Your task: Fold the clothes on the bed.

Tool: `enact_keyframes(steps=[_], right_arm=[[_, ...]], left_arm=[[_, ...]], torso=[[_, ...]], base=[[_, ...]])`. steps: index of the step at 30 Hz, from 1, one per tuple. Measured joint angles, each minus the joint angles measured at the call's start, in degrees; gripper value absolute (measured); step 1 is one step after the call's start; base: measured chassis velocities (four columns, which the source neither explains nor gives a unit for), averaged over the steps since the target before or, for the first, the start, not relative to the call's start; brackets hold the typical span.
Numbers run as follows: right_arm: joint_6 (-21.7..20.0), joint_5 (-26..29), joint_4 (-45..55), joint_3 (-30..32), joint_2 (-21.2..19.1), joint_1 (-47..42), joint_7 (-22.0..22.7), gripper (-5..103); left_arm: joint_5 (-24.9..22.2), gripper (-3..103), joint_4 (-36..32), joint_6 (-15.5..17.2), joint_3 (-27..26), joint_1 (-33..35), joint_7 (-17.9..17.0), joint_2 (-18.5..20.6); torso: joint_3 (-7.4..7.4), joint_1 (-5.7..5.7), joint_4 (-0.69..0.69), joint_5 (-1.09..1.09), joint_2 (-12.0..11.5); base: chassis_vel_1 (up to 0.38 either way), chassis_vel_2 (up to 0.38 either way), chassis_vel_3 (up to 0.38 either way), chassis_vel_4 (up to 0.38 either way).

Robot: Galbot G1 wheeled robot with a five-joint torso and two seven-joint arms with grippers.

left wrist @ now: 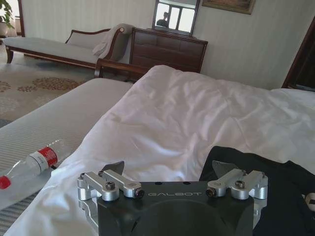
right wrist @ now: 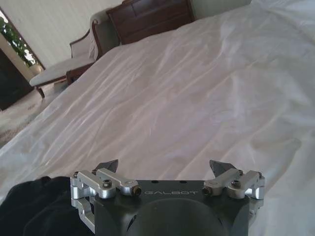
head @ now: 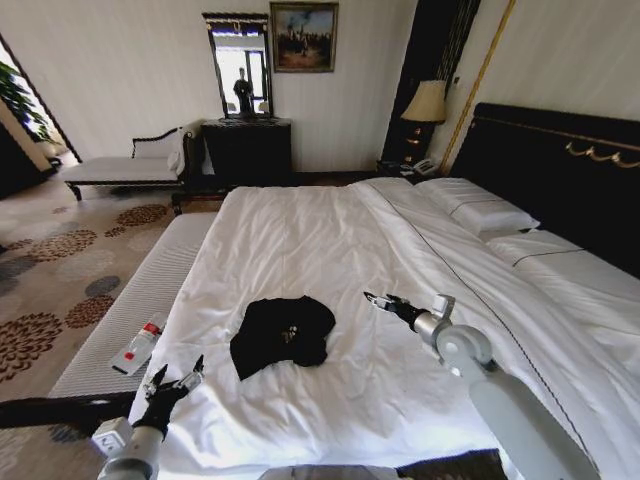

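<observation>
While the black T-shirt (head: pixel 283 334) is lying crumpled on the near part of the bed (head: pixel 330 240), unfolded, the left gripper (head: pixel 172 382) and right gripper (head: pixel 383 303) are hovering either side of it, both spread wide and empty, seemingly positioned for a two-sided grasp.

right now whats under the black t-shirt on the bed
The black T-shirt lies crumpled on the white duvet of the bed. Duvet shows all round it; what lies directly beneath the shirt is covered.
</observation>
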Motion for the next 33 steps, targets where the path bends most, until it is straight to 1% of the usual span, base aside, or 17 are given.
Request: enact_keyframes(steps=[1, 4, 5, 7, 8, 10, 11, 14, 15, 16, 20, 26, 33], right_arm=[[0.0, 0.0, 0.0, 0.0, 0.0, 0.0, 0.0, 100], [-0.6, -1.0, -8.7, -6.2, 1.3, 7.0, -3.2, 100], [-0.6, -1.0, -8.7, -6.2, 1.3, 7.0, -3.2, 100], [-0.3, -2.3, -12.2, -8.8, 2.1, 9.7, -5.0, 100], [0.5, -4.1, -14.5, -10.4, 2.7, 11.3, -6.7, 100], [1.4, -6.3, -18.1, -12.2, 4.6, 13.3, -8.6, 100], [1.4, -6.3, -18.1, -12.2, 4.6, 13.3, -8.6, 100], [1.1, -6.4, -21.2, -12.7, 8.0, 14.4, -9.7, 100], [0.3, -5.3, -21.8, -12.7, 9.6, 14.6, -9.9, 100], [0.3, -5.3, -21.8, -12.7, 9.6, 14.6, -9.9, 100], [-2.3, -1.9, -23.5, -12.0, 13.5, 14.9, -10.4, 100], [-2.7, -2.2, -26.3, -12.0, 14.2, 15.4, -12.3, 100], [-1.0, -5.3, -31.2, -11.9, 15.7, 15.6, -14.1, 100]], left_arm=[[0.0, 100, 0.0, 0.0, 0.0, 0.0, 0.0, 0.0], [2.8, 100, 0.9, 0.2, 3.0, -1.0, -0.8, 1.0], [2.8, 100, 0.9, 0.2, 3.0, -1.0, -0.8, 1.0], [3.7, 100, 1.0, 0.2, 4.3, -1.0, -0.9, 1.4], [4.3, 100, 1.0, 0.2, 5.2, -1.0, -1.0, 1.6], [5.2, 100, 1.0, 0.2, 6.4, -0.7, -1.2, 1.7], [5.2, 100, 1.0, 0.2, 6.4, -0.7, -1.2, 1.7], [6.0, 100, 1.0, 0.2, 7.0, 0.1, -1.3, 1.9], [6.2, 100, 1.0, 0.2, 7.1, 0.4, -1.3, 1.9], [6.2, 100, 1.0, 0.2, 7.1, 0.4, -1.3, 1.9], [6.3, 100, 1.3, 0.2, 7.6, 0.4, -1.3, 1.9], [6.3, 100, 1.4, 0.2, 7.9, 0.4, -1.3, 1.9], [6.6, 100, 1.3, 0.2, 7.6, 0.9, -1.3, 2.1]], torso=[[0.0, 0.0, 0.0, 0.0, 0.0], [0.0, 0.0, -0.02, -0.01, 0.0], [0.0, 0.0, -0.02, -0.01, 0.0], [0.0, 0.01, -0.02, 0.01, 0.0], [0.0, 0.01, -0.02, 0.01, 0.0], [0.0, 0.01, -0.03, -0.01, 0.0], [0.0, 0.01, -0.03, -0.01, 0.0], [-0.01, 0.0, -0.02, 0.0, 0.0], [-0.01, 0.0, -0.02, -0.01, 0.0], [-0.01, 0.0, -0.02, -0.01, 0.0], [-0.01, 0.0, 0.0, 0.0, 0.0], [-0.01, 0.0, -0.02, -0.01, 0.0], [-0.01, 0.0, -0.01, 0.0, 0.0]], base=[[0.0, 0.0, 0.0, 0.0], [0.0, 0.0, 0.0, 0.0], [0.0, 0.0, 0.0, 0.0], [0.0, 0.0, 0.0, 0.0], [0.0, 0.0, 0.0, 0.0], [0.0, 0.0, 0.0, 0.0], [0.0, 0.0, 0.0, 0.0], [0.0, 0.0, 0.0, 0.0], [0.0, 0.0, 0.0, 0.0], [0.0, 0.0, 0.0, 0.0], [0.0, 0.0, 0.0, 0.0], [0.0, 0.0, 0.0, 0.0], [0.0, 0.0, 0.0, 0.0]])
